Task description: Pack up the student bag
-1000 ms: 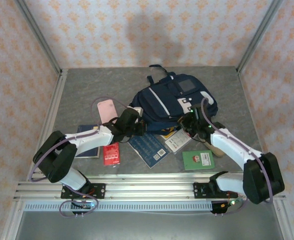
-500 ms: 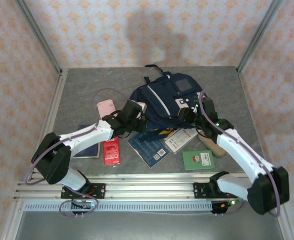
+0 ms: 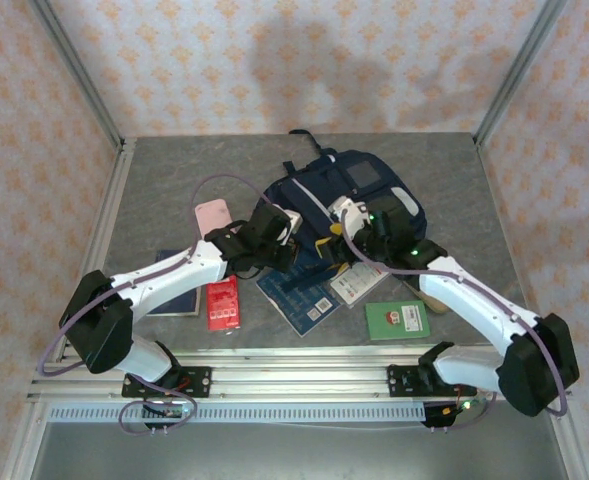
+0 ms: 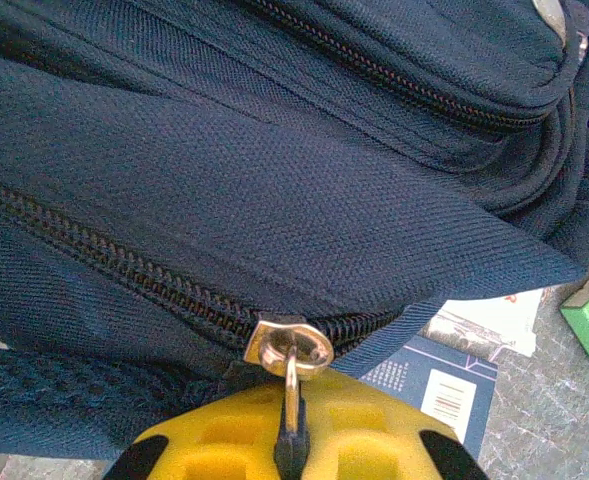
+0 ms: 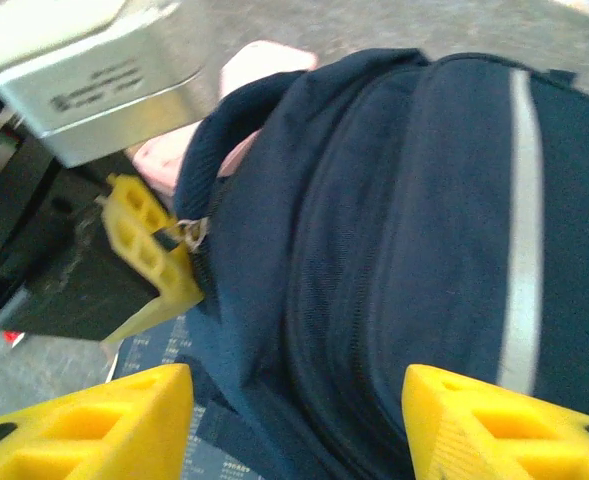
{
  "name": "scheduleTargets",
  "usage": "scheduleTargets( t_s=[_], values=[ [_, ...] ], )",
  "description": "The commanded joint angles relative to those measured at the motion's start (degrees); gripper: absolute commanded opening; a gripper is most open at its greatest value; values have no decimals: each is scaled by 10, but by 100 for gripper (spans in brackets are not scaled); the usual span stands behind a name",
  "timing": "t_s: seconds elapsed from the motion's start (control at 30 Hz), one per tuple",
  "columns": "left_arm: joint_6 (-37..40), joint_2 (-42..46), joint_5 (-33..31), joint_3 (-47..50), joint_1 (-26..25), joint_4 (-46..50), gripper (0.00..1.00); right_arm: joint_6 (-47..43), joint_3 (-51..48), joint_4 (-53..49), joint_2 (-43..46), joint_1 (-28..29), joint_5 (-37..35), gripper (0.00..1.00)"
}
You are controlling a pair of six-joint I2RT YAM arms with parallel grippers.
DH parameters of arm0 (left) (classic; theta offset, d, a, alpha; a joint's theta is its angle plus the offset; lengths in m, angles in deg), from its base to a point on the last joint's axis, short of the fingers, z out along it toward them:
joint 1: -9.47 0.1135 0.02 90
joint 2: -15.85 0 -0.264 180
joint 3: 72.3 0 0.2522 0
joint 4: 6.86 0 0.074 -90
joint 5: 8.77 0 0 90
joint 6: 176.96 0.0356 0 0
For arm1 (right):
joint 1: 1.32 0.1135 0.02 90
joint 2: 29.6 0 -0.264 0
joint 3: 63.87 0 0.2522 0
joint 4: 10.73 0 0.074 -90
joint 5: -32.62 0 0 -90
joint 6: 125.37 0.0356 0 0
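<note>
The student bag (image 3: 359,190), navy with a light stripe and grey patches, lies at the middle back of the table. My left gripper (image 3: 309,243) is at its near-left edge. In the left wrist view this gripper (image 4: 292,440) is shut on the metal zipper pull (image 4: 291,378), which hangs from the slider (image 4: 289,345) on the bag's (image 4: 274,180) zip. My right gripper (image 3: 352,228) hovers over the bag's front. In the right wrist view it (image 5: 294,430) stands open and holds nothing, its yellow fingers (image 5: 84,425) either side of the bag's fabric (image 5: 394,230).
On the table in front of the bag lie a blue book (image 3: 296,292), a white leaflet (image 3: 359,280), a green box (image 3: 396,320), a red packet (image 3: 223,304) and a dark notebook (image 3: 179,290). A pink item (image 3: 214,218) lies left of the bag. Walls close in three sides.
My right gripper has opened and swung left over the bag's front. My left gripper, still shut on the pull, has moved a little right and away. The bag has shifted.
</note>
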Motion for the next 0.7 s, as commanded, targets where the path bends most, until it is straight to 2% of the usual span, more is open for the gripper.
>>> scheduleTargets(
  t_s=[0.0, 0.13, 0.3, 0.4, 0.47, 0.5, 0.57, 0.67],
  values=[
    [17, 25, -11, -28, -5, -1, 0, -86, -9, 69, -11, 3, 64, 63],
    [18, 27, -7, -29, -5, 1, 0, -115, 3, 75, -48, 4, 75, 66],
    [17, 26, -2, -31, -4, -1, 0, -152, 19, 50, -90, 7, 105, 64],
    [17, 25, 4, -32, -4, -2, 0, -168, 19, 51, -109, 9, 92, 62],
    [18, 25, 5, -32, -5, -1, 0, -171, 18, 62, -120, 11, 73, 54],
    [20, 25, 6, -32, -5, 0, 0, -171, 19, 68, -124, 11, 58, 47],
    [21, 26, 1, -32, -5, 6, 0, -180, 15, 73, -123, 11, 45, 30],
    [27, 29, -12, -35, -4, 23, 0, -199, 5, 77, -115, 11, 18, 0]
  ],
)
